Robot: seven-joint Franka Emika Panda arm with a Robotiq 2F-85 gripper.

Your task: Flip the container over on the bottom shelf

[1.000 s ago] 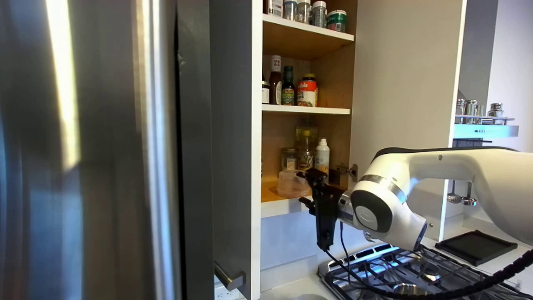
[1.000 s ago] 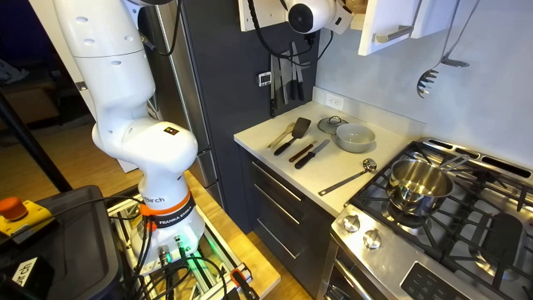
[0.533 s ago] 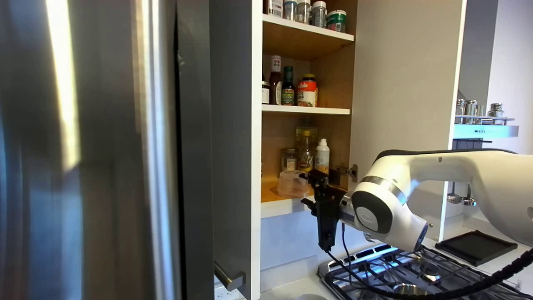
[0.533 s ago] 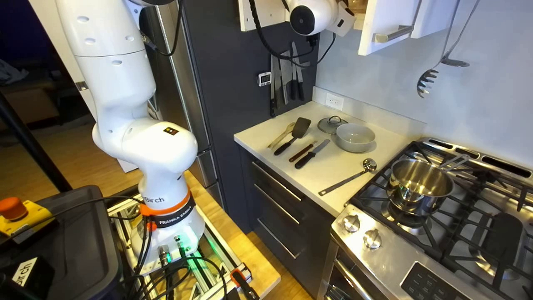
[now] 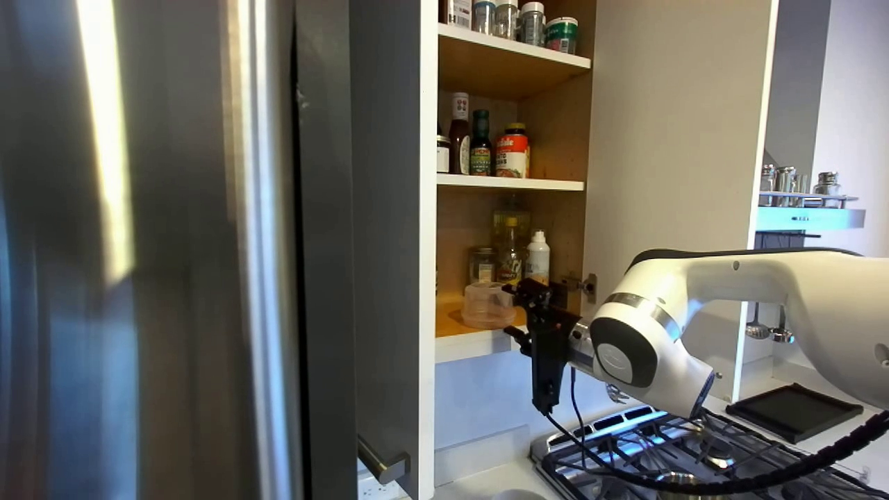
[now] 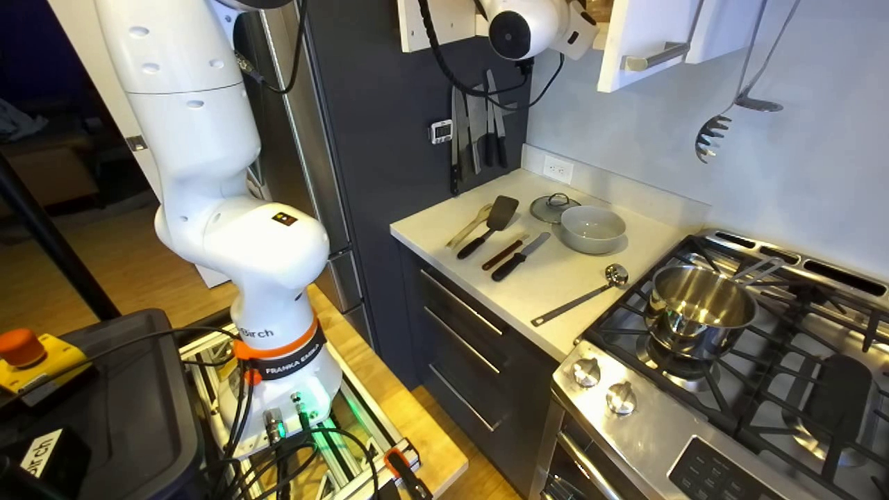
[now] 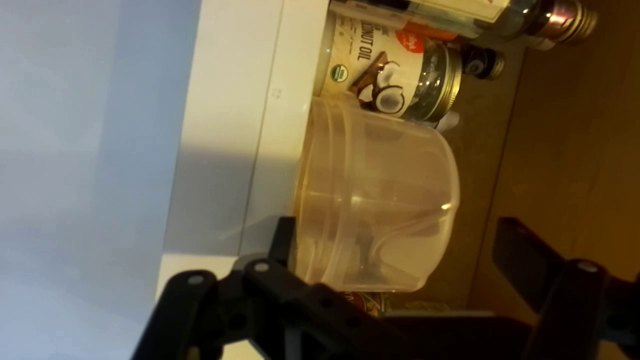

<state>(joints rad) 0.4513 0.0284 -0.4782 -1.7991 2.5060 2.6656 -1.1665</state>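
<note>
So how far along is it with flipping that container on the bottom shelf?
Possibly done: the container appears rim-down on the bottom shelf, though I can't confirm it's been flipped. In hand: no grip shows; the gripper faces it, jaws apart. Left: probably just backing away if that's the flipped side; otherwise gripping, turning and releasing it.

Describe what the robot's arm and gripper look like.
The arm is white, with smooth, rounded segments. Around its base sit an orange ring and a black band printed FRANKA EMIKA, with dark Birch lettering just above. Toward the wrist is a silvery collar. Its thick cable is black and ribbed. The two-fingered gripper is black and angular.
</note>
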